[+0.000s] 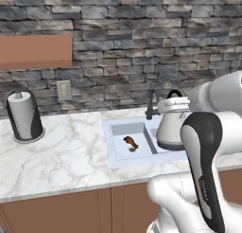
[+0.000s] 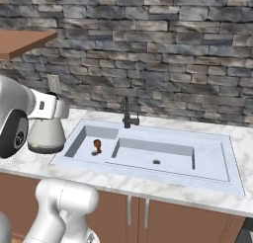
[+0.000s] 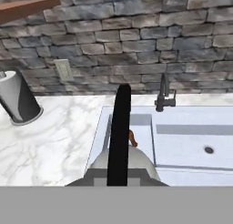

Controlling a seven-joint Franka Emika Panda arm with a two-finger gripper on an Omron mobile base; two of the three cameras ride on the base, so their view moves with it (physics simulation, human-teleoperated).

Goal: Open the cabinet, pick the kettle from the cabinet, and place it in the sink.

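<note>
Both base views look down from behind at the sink (image 1: 137, 154), while the hand view looks along it closely.

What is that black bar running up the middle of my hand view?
Observer: It's the kettle's arched handle. The left base view shows part of the kettle, a squat silver cone, with the gripper shut on its handle.
Operator: Does the sink go on past my picture's right edge?
Observer: A little. The right base view shows the sink ending at a right rim, with marble counter beyond it.
Operator: What's underneath?
Observer: Reddish-brown base cabinets with short silver handles.
</note>
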